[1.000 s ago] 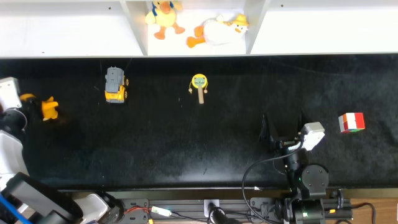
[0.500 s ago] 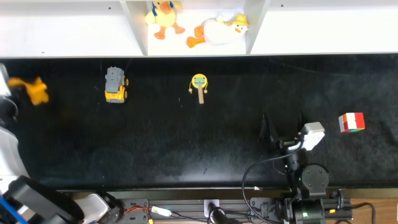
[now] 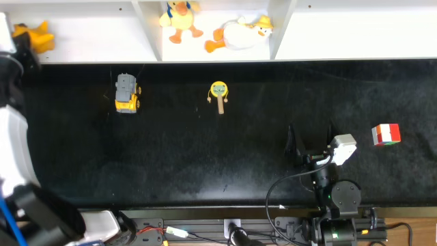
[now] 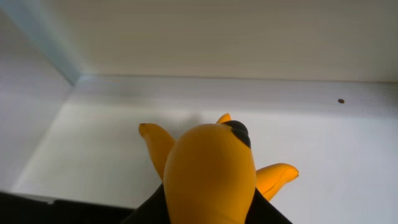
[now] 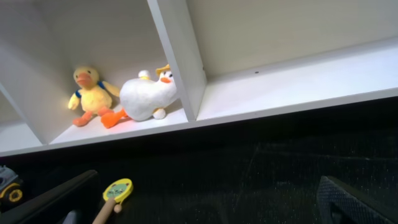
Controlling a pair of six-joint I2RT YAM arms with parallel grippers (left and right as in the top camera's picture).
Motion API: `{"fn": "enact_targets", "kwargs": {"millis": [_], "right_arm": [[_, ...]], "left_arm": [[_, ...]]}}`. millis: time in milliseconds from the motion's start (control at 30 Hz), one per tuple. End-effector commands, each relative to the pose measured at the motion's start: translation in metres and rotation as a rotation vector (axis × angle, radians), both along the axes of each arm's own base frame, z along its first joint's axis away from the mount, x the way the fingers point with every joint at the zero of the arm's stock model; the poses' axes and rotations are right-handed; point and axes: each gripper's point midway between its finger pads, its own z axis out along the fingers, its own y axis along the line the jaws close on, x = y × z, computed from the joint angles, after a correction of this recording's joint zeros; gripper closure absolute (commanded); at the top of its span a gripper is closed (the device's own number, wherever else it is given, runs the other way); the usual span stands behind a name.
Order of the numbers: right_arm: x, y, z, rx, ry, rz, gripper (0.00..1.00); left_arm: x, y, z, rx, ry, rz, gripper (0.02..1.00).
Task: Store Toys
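Left grip: your left pincer (image 4: pixel 208 214) is clamped on an orange toy (image 4: pixel 210 168), with a dark finger pressed to each side of it, low in the middle of the left wrist view.
Held thing: in the top view the orange toy sits at the far upper left, inside the leftmost compartment of the white shelf (image 3: pixel 355 31). You cannot tell whether it touches the compartment floor.
Right grip: your right pincer (image 3: pixel 311 145) is spread wide with nothing between its fingers. It is at the lower right of the top view, over bare table.
Stored already: a yellow duck (image 3: pixel 180 17) and a white duck (image 3: pixel 239 34) lie side by side in the middle compartment, top centre of the top view.
Loose toys: a toy truck (image 3: pixel 126 92) stands left of centre. A rattle (image 3: pixel 219 96) with a wooden handle lies near the centre. A cube (image 3: pixel 386 134) of red, white and green sits at the right, well apart from the right pincer.
Surface: the table (image 3: pixel 205 157) is black and matt, and it spans the frame from the shelf's front edge down to the arms' bases.
Shelf: white walls and floors. An upright divider (image 5: pixel 180 59) separates the ducks' compartment from the one beside it.
Front edge: cables (image 3: pixel 293 181) loop around the right arm's base along the bottom of the top view.
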Motion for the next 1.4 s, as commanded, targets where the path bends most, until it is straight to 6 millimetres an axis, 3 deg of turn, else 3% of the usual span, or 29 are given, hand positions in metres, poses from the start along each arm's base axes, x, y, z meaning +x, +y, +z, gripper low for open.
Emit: {"fn": "enact_targets", "kwargs": {"millis": [33,333,767,1067,1400], "right_arm": [[0.0,0.0,-0.003,0.008,0.001,-0.003,0.005],[0.0,0.0,-0.003,0.008,0.001,-0.003,0.005],[0.0,0.0,-0.003,0.008,0.001,-0.003,0.007],[0.0,0.0,-0.003,0.008,0.001,-0.003,0.005],[0.0,0.0,-0.003,0.008,0.001,-0.003,0.005]], "left_arm": [[0.025,0.003,0.005,-0.059,-0.024,0.016,0.882],[0.06,-0.003,-0.019,-0.076,0.022,0.013,0.847],[0.048,0.007,-0.048,-0.075,0.145,0.118,0.833],[0.052,0.008,-0.015,-0.04,0.148,0.146,0.831],[0.039,0.01,-0.022,-0.043,0.234,0.185,0.829]]}}
